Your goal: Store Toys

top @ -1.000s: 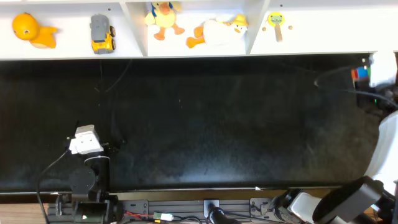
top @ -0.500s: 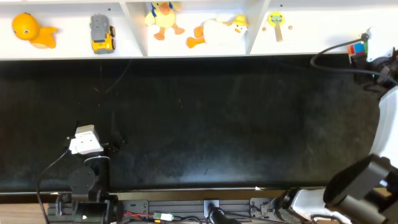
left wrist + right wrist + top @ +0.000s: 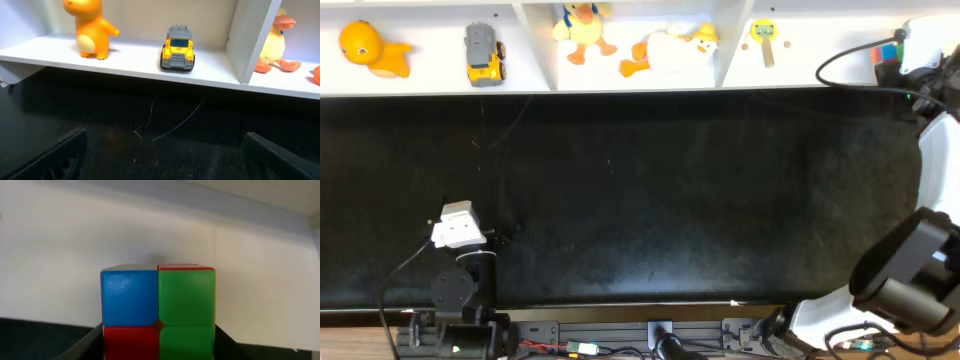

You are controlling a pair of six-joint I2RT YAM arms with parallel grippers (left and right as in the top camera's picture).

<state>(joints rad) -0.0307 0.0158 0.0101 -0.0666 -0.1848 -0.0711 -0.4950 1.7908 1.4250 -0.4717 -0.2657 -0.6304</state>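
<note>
While five toys already sit in shelf bays (orange dinosaur, yellow truck, plush duck, white plush, wooden toy), colour cube is not yet stored. Right gripper jaws clamp it at lip of rightmost bay. Left gripper well above bench, jaws wide. Divider well left of cube; likely room inside bay.

You have open black table from 9 to 3 o'clock; the left arm stands at 7. At 12, dividers split the shelf into bays holding a truck and ducks. At 2, white shelf lies open behind your cube.
</note>
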